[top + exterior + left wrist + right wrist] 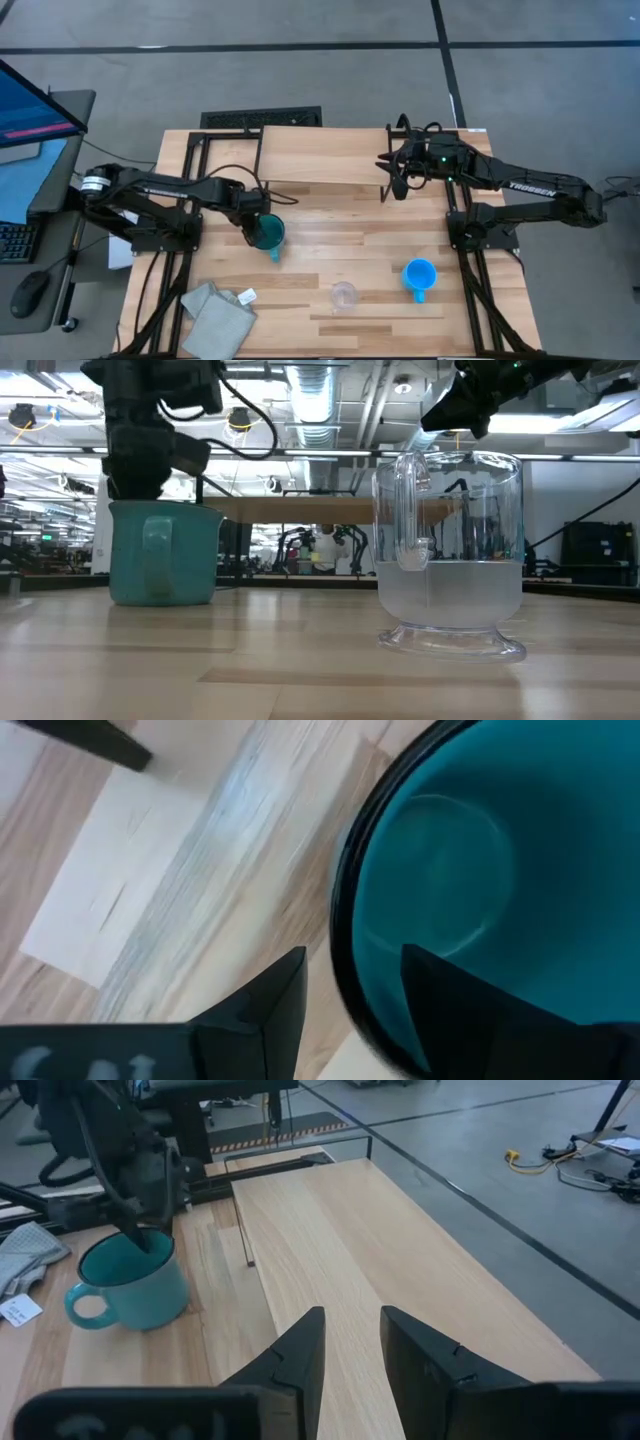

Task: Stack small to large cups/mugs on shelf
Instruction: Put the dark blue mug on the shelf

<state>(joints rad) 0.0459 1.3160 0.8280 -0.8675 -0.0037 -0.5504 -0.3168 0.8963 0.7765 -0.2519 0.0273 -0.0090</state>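
The large teal mug (270, 236) stands upright on the tabletop, left of centre, its handle toward the near edge; it also shows in the low view (160, 555). My left gripper (352, 960) is open and points down over the mug's rim (345, 920), one finger inside and one outside, both apart from the rim. The small clear cup (344, 295) and the bright blue mug (419, 274) stand on the table near the front. My right gripper (352, 1320) is open and empty above the right end of the light-wood shelf (320, 155).
A grey folded cloth (220, 312) lies at the table's near left corner. The shelf top (380, 1240) is bare wood. In the low view the clear cup (450, 550) stands close in front of the camera.
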